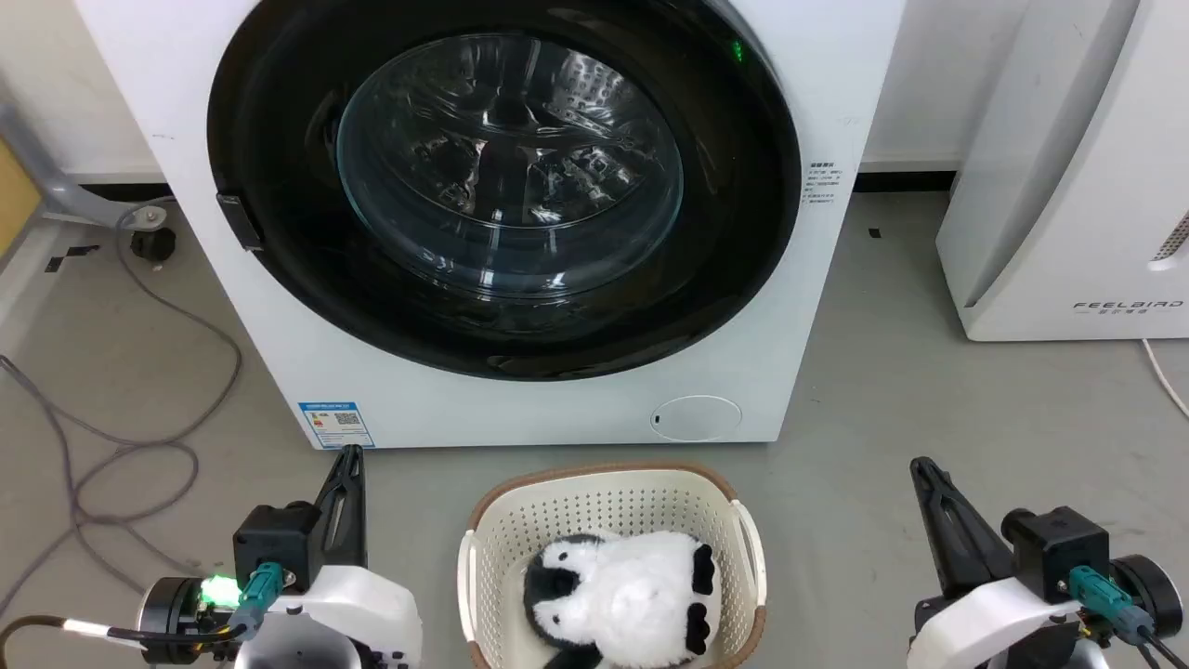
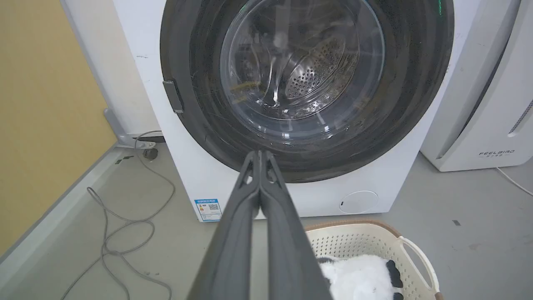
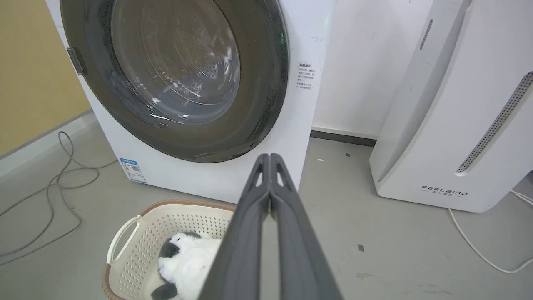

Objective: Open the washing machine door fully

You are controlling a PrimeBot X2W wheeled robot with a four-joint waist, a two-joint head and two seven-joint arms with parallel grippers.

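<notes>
Left gripper (image 2: 260, 153) and right gripper (image 3: 270, 156) sit closed, empty. Washing machine door (image 1: 509, 167) looks rigid, slippery; its handle tab (image 1: 240, 221) seems the only hold.

Black door (image 1: 279, 139), white washing machine (image 1: 520, 409)

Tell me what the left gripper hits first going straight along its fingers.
Probably the washing machine door, on the lower part of its black ring; nothing shows between it and the left gripper, though depth is unclear.
</notes>
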